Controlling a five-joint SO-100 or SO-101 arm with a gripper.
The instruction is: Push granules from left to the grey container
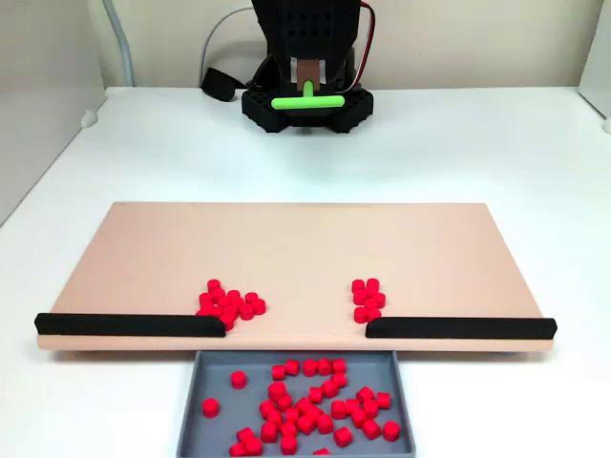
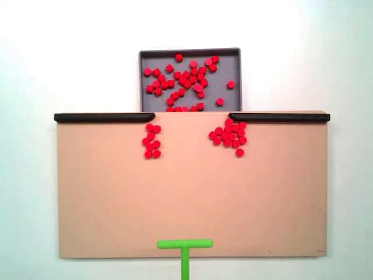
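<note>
Two clusts of granules lie on the peach board, just short of the grey container; the fingers, seemingly gripping the green stick, sit well behind them

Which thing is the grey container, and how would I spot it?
Find the big peach board. At its edge with the two black bars, the grey container sits below the gap between them. It alone is a shallow rimmed tray, with red granules scattered inside.
</note>
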